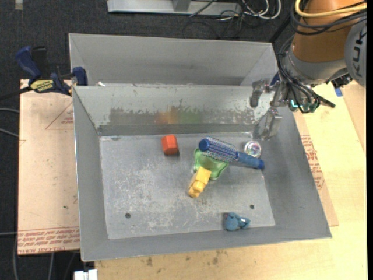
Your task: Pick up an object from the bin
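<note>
My gripper [263,118] hangs over the bin's right back corner, its two metal fingers apart with nothing between them. Just below it on the bin floor lies a small shiny round thing [253,149] with pink in it. Beside that lies a blue brush [224,151], its handle pointing right. The brush rests partly on a green piece [211,167], and a yellow toy piece [199,184] lies against the green one's lower left side.
A red block [169,144] sits alone left of the cluster. A small crumpled blue thing [235,221] lies near the front edge. The arm with its orange cover stands outside the bin at the upper right.
</note>
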Motion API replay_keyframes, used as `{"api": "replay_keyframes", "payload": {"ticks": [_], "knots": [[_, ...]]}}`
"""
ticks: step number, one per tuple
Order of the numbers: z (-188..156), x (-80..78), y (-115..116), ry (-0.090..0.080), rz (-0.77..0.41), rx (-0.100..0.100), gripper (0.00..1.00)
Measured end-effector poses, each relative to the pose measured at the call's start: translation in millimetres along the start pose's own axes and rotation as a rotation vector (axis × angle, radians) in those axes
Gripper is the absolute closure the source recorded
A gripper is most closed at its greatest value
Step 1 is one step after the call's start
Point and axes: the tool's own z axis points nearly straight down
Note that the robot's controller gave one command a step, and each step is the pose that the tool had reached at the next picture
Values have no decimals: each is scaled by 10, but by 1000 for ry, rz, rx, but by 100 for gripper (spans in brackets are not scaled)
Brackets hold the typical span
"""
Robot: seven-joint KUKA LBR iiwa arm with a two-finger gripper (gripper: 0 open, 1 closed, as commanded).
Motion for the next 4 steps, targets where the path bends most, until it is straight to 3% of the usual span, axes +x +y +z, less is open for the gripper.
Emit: {"api": "replay_keyframes", "payload": {"ticks": [1,2,3,4], "knots": [[1063,361,133,2,-84,-1,0],[1713,407,676,-19,-183,3,0],[1672,386,655,-25,-180,4,100],[339,487,725,-14,-219,3,100]]}}
